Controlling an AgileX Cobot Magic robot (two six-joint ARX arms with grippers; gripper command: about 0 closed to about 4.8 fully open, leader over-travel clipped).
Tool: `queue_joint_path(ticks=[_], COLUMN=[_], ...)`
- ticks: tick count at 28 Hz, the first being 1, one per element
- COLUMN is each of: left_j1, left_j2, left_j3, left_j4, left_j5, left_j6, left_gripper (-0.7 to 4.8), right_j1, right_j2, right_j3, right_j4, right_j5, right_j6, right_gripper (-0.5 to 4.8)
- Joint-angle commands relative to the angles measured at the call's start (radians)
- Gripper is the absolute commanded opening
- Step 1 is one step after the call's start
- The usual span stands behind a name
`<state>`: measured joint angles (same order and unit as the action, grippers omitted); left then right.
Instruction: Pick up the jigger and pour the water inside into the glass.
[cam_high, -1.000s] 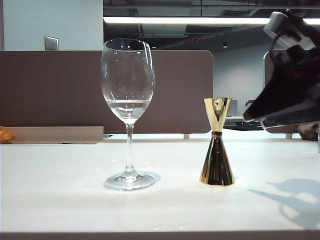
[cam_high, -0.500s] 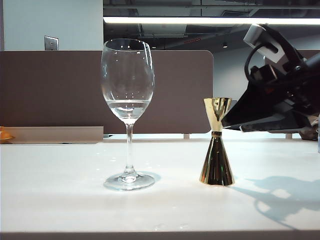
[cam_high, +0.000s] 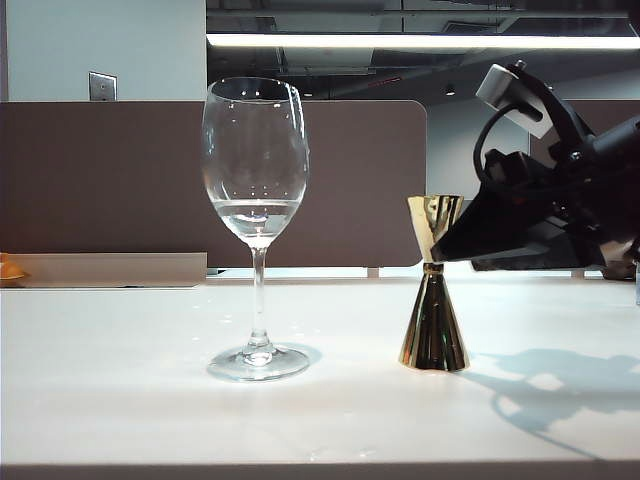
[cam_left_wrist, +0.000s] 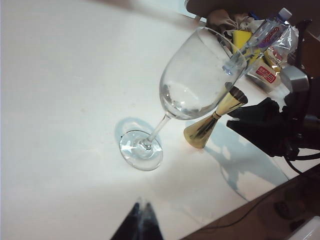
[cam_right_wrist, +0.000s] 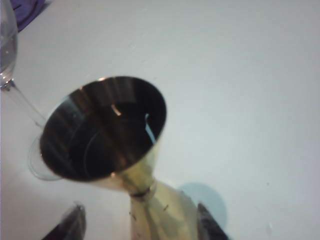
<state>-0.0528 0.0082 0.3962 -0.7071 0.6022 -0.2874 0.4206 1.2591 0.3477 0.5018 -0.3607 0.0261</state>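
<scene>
While the jigger (cam_high: 433, 285) stands upright on the white worktop (cam_high: 130, 380) right of the glass (cam_high: 256, 225), the right pincer (cam_right_wrist: 137, 222) sits beside it, fingers apart either side. The left pincer's (cam_left_wrist: 139, 225) tips look together. A bottle (cam_left_wrist: 262, 35) label is unreadable.

A white table (cam_high: 120, 380) ran across the room. Behind it stood a brown partition panel (cam_high: 110, 180) with a rounded upper corner, and a low beige ledge (cam_high: 110, 268) sat at its foot. On the pale wall (cam_high: 100, 40) above was a small metal switch plate (cam_high: 102, 86). A long ceiling light strip (cam_high: 400, 41) glowed under a dark ceiling.
</scene>
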Motion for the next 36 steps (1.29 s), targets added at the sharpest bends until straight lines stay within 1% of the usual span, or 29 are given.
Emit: queue_joint_path(ticks=[1,12,25,28,33,34,35,36], left_j1=[0.001,0.001,0.001,0.001,0.001,0.001,0.001,0.001], left_j2=[0.001,0.001,0.001,0.001,0.001,0.001,0.001,0.001], left_j3=[0.003,0.003,0.003,0.003,0.003,0.003,0.003,0.003], left_j4=[0.013,0.013,0.013,0.012,0.012,0.013,0.013,0.012], left_j5=[0.003,0.003,0.003,0.004,0.004,0.003,0.003,0.003], left_j6=[0.0,0.0,0.0,0.0,0.0,0.0,0.0,0.0], left_gripper=[-0.02,-0.02,-0.02,-0.02,-0.02,-0.02,-0.02,-0.03], right_j1=[0.0,0.002,0.047,0.063,0.063,0.063,0.063,0.063], right_j2=[0.006,0.09,0.189,0.202,0.209,0.21,0.212,0.213], right_j3=[0.007,0.066,0.132,0.139,0.138,0.138,0.138,0.138], right_j4=[0.055,0.057,0.057,0.058,0.056,0.056,0.056,0.056], right_j5=[0.004,-0.005,-0.007,0.002,0.023,0.023,0.023,0.023], right_j6=[0.001,0.001,0.001,0.001,0.001,0.0,0.0,0.0], right_gripper=[2.84,2.84,2.83,2.7,2.68,2.31,1.81,1.65])
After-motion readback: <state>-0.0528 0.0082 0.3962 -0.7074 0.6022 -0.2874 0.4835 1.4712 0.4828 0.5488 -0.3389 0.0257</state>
